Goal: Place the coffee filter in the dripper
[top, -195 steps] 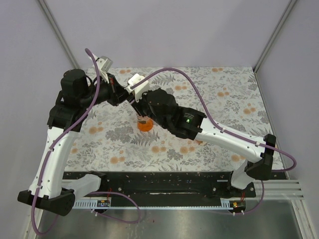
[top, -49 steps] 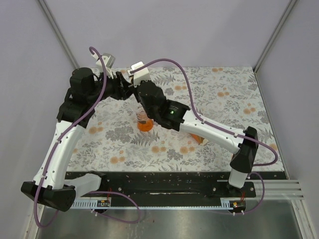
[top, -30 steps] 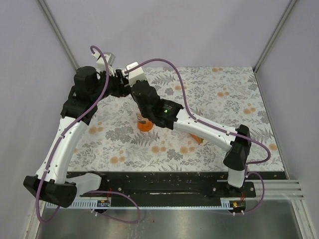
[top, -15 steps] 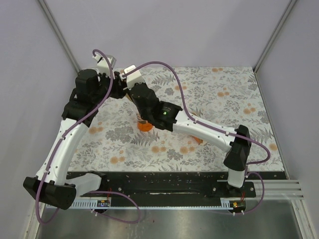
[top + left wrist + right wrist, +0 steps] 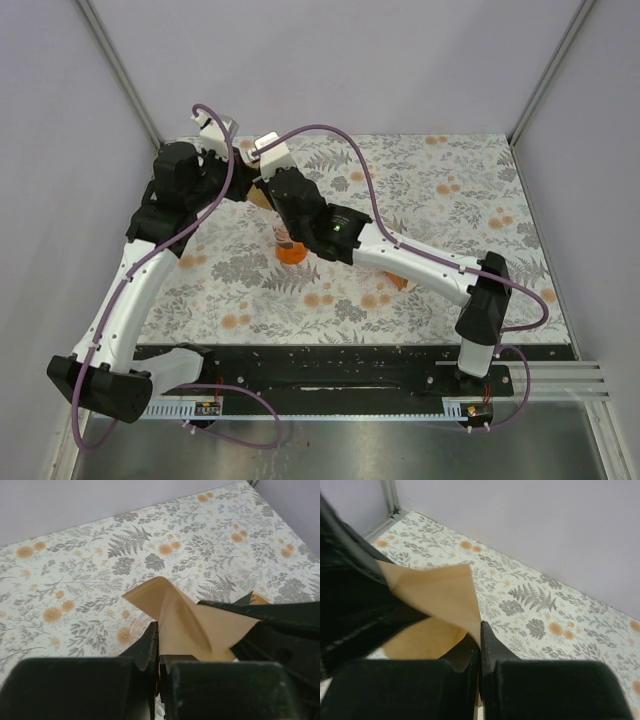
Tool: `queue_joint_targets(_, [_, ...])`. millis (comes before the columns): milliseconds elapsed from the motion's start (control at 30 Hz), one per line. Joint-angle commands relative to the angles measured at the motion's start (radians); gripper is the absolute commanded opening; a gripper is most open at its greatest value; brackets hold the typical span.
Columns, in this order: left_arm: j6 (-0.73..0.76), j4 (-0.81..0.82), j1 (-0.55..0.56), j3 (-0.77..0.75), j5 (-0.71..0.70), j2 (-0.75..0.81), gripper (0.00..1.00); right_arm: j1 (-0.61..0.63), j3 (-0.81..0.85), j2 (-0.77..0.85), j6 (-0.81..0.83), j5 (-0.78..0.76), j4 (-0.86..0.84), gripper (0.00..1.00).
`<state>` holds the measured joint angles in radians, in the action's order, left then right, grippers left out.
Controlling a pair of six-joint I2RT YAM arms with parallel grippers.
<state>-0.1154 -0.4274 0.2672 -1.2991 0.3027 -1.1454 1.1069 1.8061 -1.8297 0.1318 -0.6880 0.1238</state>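
Both grippers are clamped on one thing: the left gripper (image 5: 158, 630) has its jaws pressed together on one edge of the thin light-brown paper coffee filter (image 5: 200, 625), and the right gripper (image 5: 480, 630) pinches another edge of it, so the paper hangs between the two wrists, clear of the flower-printed table cover (image 5: 450, 200). Holding it at two points seems meant to tug the flattened cone's sides apart; in the left wrist view the paper already bulges into a folded pocket rather than lying flat. Both arms reach to the far left part of the table, meeting close together there, which leaves the filter slack between them. Nearer the bases stands the small clear dripper with the orange base (image 5: 290, 248), upright on the cover and partly hidden under the right arm. From above, the filter lies beyond the dripper and apart from it, not yet over its mouth. My judgement is that the opened cone must next be carried over the funnel top and lowered point first.
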Motion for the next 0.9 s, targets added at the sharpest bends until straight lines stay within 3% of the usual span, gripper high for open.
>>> queue_joint_targets(0, [0.108, 0.012, 0.000, -0.019, -0.099, 0.046, 0.00, -0.041, -0.053, 0.090, 0.035, -0.097, -0.047, 0.00])
queue_joint_targets(167, [0.161, -0.010, -0.002, -0.017, -0.134, 0.047, 0.00, -0.061, -0.085, 0.125, 0.038, -0.090, -0.058, 0.00])
queue_joint_targets(367, [0.148, -0.005, -0.002, -0.011, -0.100, 0.050, 0.00, -0.062, -0.094, 0.132, 0.051, 0.031, -0.053, 0.02])
queue_joint_targets(433, [0.145, -0.005, -0.002, -0.011, -0.090, 0.052, 0.00, -0.067, -0.100, 0.135, 0.052, 0.056, -0.052, 0.15])
queue_joint_targets(500, [0.134, -0.008, 0.000, -0.011, -0.050, 0.059, 0.00, -0.074, -0.109, 0.139, 0.054, 0.128, -0.053, 0.37])
queue_joint_targets(533, [0.125, -0.011, 0.000, -0.012, -0.031, 0.061, 0.00, -0.074, -0.105, 0.135, 0.051, 0.152, -0.052, 0.39])
queue_joint_targets(800, [0.088, -0.031, 0.000, -0.029, 0.035, 0.065, 0.00, -0.078, -0.047, 0.076, 0.048, 0.186, -0.024, 0.38])
queue_joint_targets(867, [0.094, -0.034, 0.000, -0.029, 0.032, 0.065, 0.00, -0.078, -0.045, 0.076, 0.042, 0.196, -0.027, 0.31])
